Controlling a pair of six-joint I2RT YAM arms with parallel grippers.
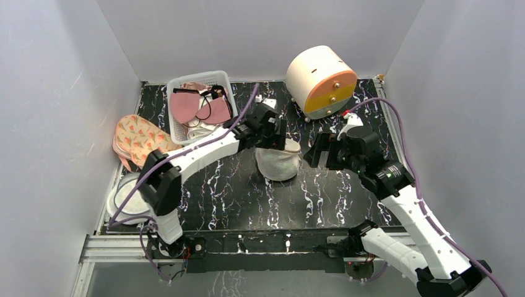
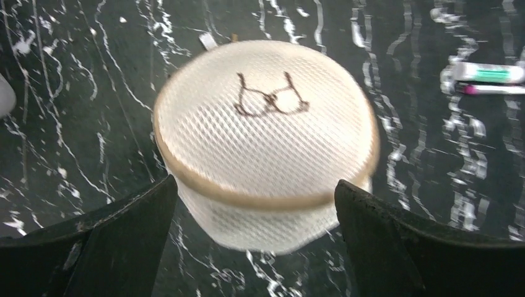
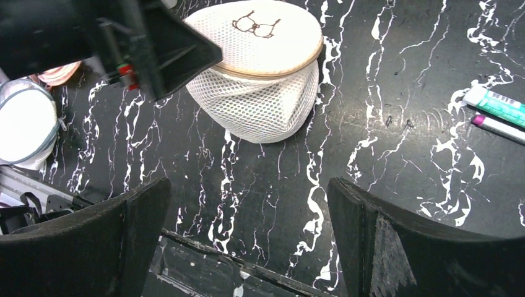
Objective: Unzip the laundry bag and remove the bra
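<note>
The laundry bag [image 1: 278,163] is a round white mesh pouch with a tan band around its lid and a bra outline drawn on top; it sits mid-table and looks closed. The bra is in the white basket. My left gripper [image 1: 273,133] hovers just above the bag. In the left wrist view the bag [image 2: 266,142] lies ahead of the open left gripper [image 2: 255,183], with nothing held. My right gripper [image 1: 314,152] is open to the bag's right, apart from it. Through the right wrist camera, the right gripper [image 3: 249,183] frames bare table, and the bag [image 3: 260,80] lies beyond.
A white basket [image 1: 178,83] with pink padded garments stands at the back left. A cream and orange drum [image 1: 321,80] sits at the back right. Floral cloth [image 1: 139,139] and a white round pouch [image 1: 124,199] lie at the left edge. A tube and a marker [image 3: 495,106] lie right of the bag.
</note>
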